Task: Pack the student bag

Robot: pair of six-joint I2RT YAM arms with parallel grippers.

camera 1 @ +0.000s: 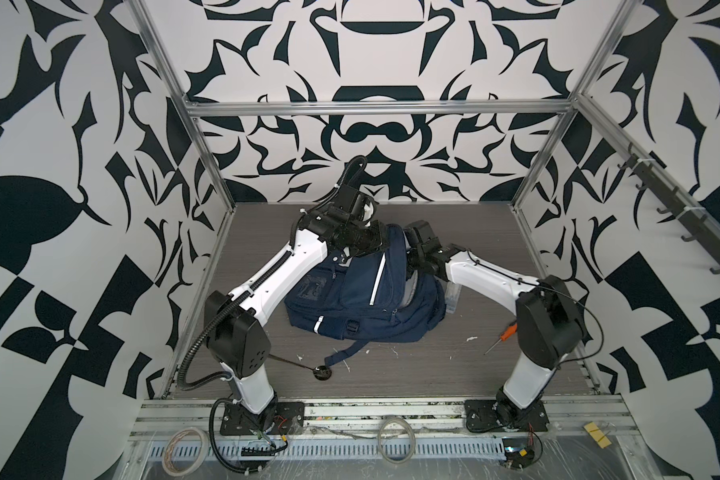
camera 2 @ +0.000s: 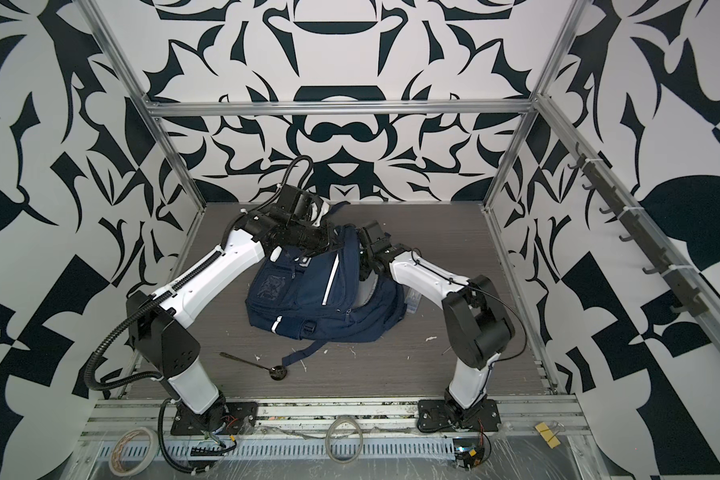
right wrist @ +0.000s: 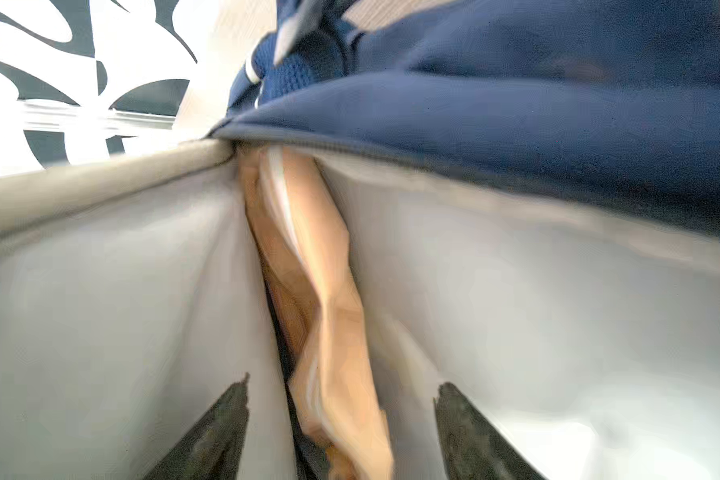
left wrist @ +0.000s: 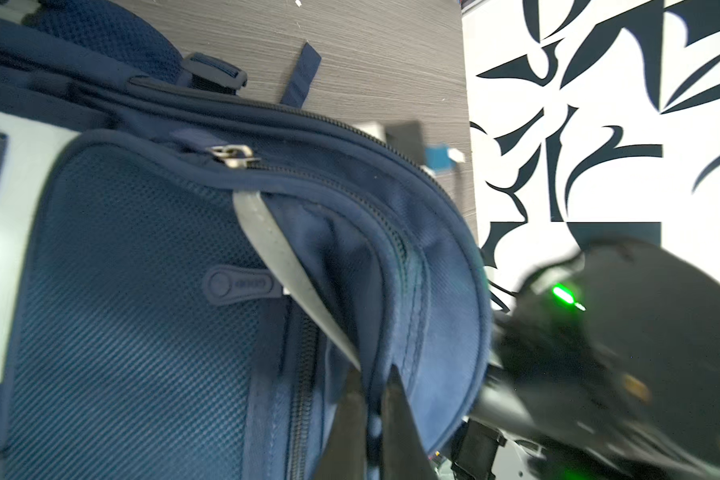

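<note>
Backpack point(camera 1: 350, 299) of navy weave, flap point(left wrist: 433, 291) pinched by left gripper point(left wrist: 373, 399); right gripper point(right wrist: 341, 388) spread wide inside smooth grey lining point(right wrist: 100, 291).

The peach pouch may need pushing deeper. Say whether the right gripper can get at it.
Probably yes: the right gripper is inside the student bag, jaws open, the peach pouch right ahead; the left gripper pinches the flap up.

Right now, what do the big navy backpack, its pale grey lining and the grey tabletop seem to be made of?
Navy backpack: woven synthetic fabric, matte; a fine grid weave shows. Pale grey lining: smooth thin cloth, faint sheen, probably nylon. Grey tabletop: likely wood-grain laminate, matte streaks.
</note>
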